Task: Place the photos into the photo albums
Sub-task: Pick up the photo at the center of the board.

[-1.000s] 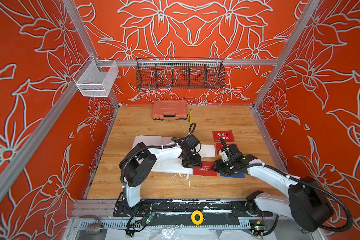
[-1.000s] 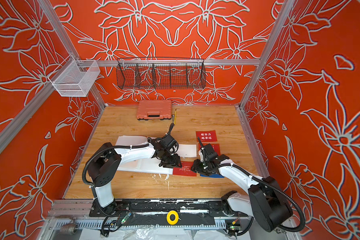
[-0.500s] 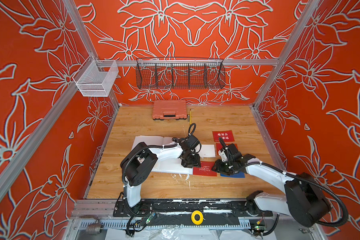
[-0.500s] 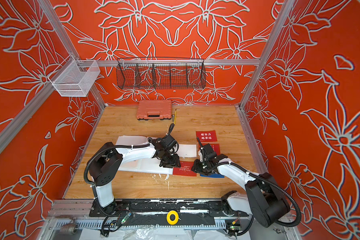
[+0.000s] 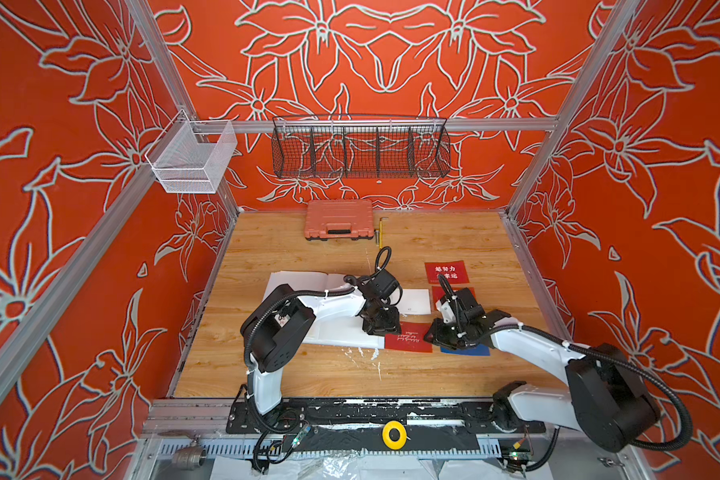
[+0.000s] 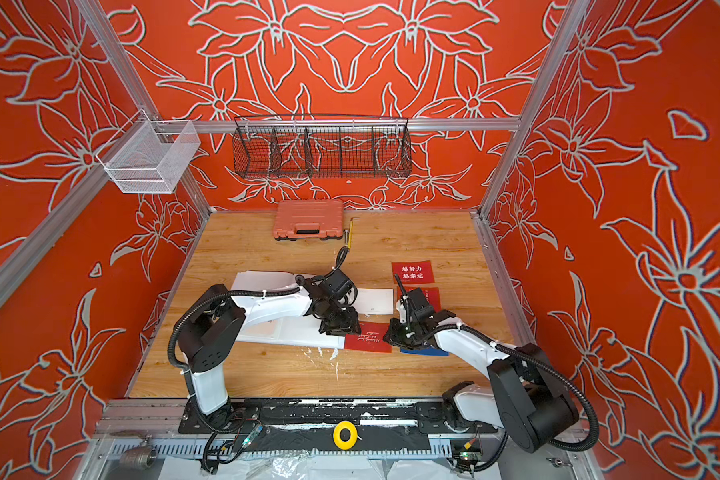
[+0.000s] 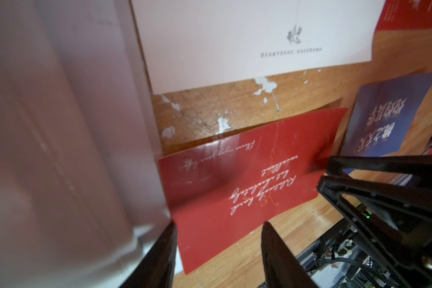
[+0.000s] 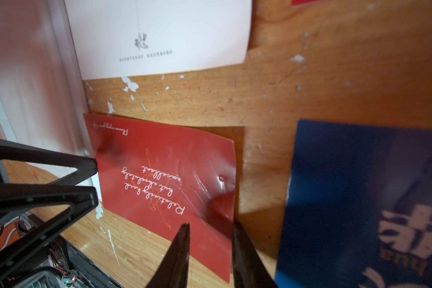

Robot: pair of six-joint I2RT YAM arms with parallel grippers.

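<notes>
The white photo album [image 5: 292, 282] [image 6: 258, 278] lies open under my left arm. A red photo with cursive writing [image 5: 408, 341] [image 7: 235, 189] [image 8: 160, 174] lies bowed against the album's right edge. My left gripper [image 5: 385, 330] [image 7: 219, 225] is open over that photo's near corner, with one finger against the album's page [image 7: 60, 124]. My right gripper [image 5: 431, 334] [image 8: 211, 224] is open, its jaws narrow and straddling the photo's opposite edge. A blue photo [image 5: 466, 351] [image 8: 359, 199], a white photo [image 5: 414, 301] [image 7: 235, 37] and two more red photos [image 5: 446, 272] [image 6: 433, 297] lie nearby.
An orange-pink plastic case [image 5: 339, 219] and a thin yellow tool [image 5: 380, 232] sit at the back of the wooden table. A black wire basket [image 5: 360, 147] hangs on the back wall. A white mesh basket [image 5: 192, 160] hangs at the left.
My right gripper's jaws have narrowed around the red photo's edge. The left jaws have closed a little. Both arms have hardly shifted.
</notes>
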